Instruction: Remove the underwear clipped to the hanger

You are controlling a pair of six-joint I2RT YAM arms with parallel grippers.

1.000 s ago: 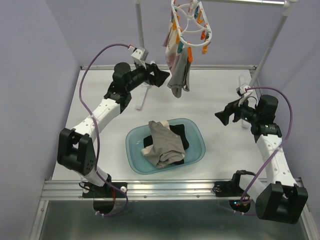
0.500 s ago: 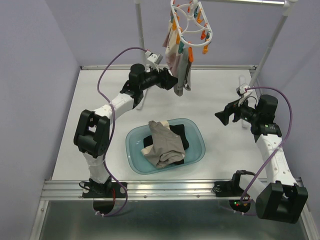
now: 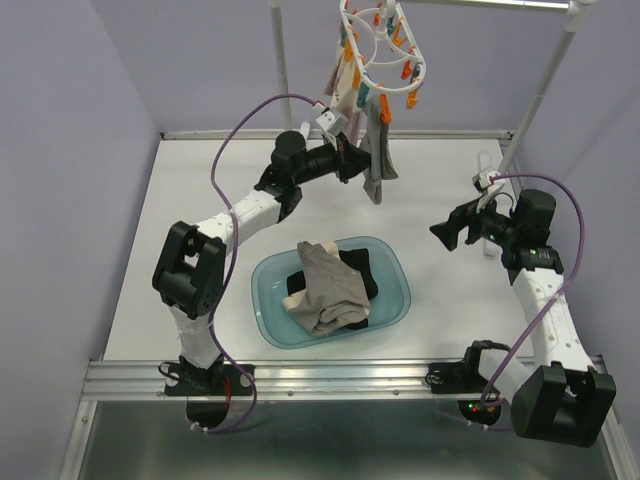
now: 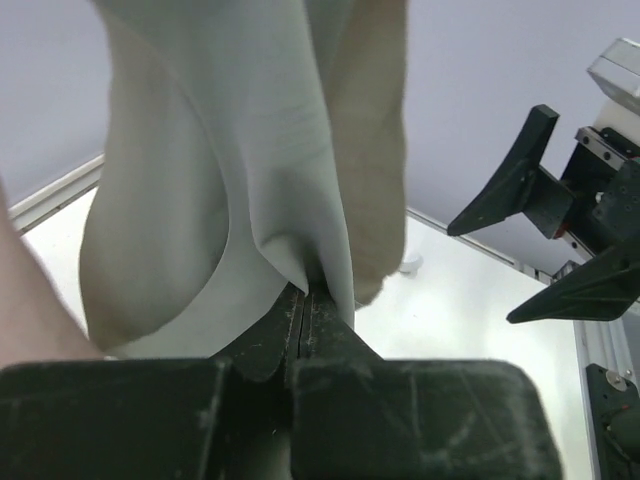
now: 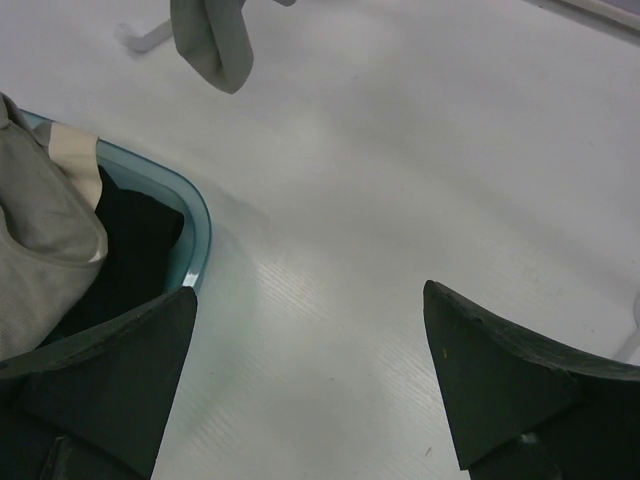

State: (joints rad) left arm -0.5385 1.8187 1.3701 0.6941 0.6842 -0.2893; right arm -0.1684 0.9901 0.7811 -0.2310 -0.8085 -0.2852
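Note:
The white oval hanger point(image 3: 380, 45) with orange and teal pins hangs at the top of the top view. Grey underwear point(image 3: 378, 165) and a pale pink piece point(image 3: 343, 95) dangle from it. My left gripper point(image 3: 358, 160) is shut on the grey underwear; in the left wrist view the cloth point(image 4: 250, 150) is pinched between the closed jaws point(image 4: 305, 295). My right gripper point(image 3: 445, 232) hovers open above the table on the right, nothing between its fingers point(image 5: 308, 290). Beige-taupe underwear point(image 3: 325, 285) and black underwear point(image 3: 362, 272) lie in the basin.
The translucent teal basin point(image 3: 395, 300) sits mid-table in front of the arms; its rim point(image 5: 200, 220) shows left of my right gripper. White rack poles point(image 3: 282, 60) point(image 3: 535, 95) rise at the back, with a rack foot point(image 3: 285, 195) on the table.
My left arm reached forward and right to the hanging grey underwear and its jaws closed on the cloth, which now swings slightly right. The right arm has not moved.

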